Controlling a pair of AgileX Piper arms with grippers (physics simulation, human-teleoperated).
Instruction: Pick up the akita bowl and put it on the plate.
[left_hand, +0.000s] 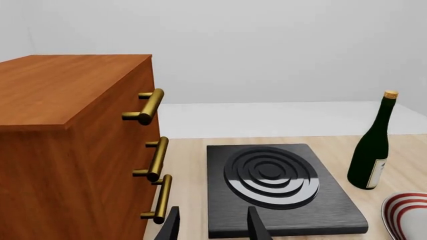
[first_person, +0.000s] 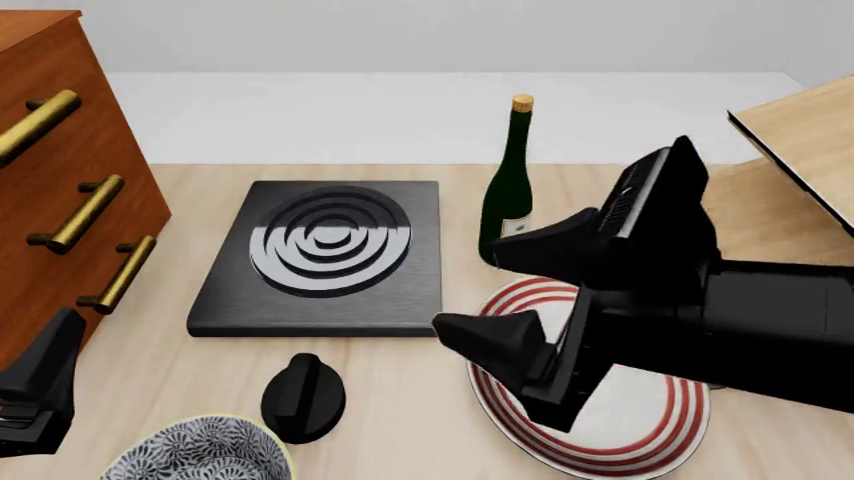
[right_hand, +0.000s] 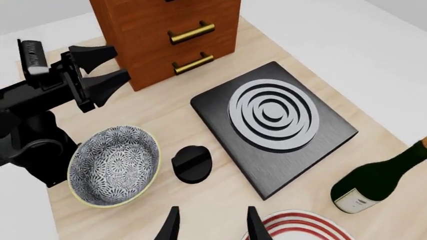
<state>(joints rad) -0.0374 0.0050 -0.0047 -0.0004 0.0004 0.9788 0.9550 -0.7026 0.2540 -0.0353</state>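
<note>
Deep black-and-white floral akita bowl (right_hand: 115, 166) upright on wooden table (first_person: 400, 360), near front edge, beside black round knob (first_person: 303, 397). Large white red-ringed plate (first_person: 641, 425) well apart to right. Right gripper (first_person: 514, 295) above plate, fingers apart, empty. Left gripper (right_hand: 107, 65) fingers apart, empty, beside wooden drawer cabinet (first_person: 54, 180).

Wooden table (first_person: 400, 370): stove (first_person: 324, 256), bottle (first_person: 509, 185), plate (first_person: 641, 425), bowl (first_person: 200, 452).

Left hand (right_hand: 100, 70) open; right hand (first_person: 527, 300) open, raised.
</note>
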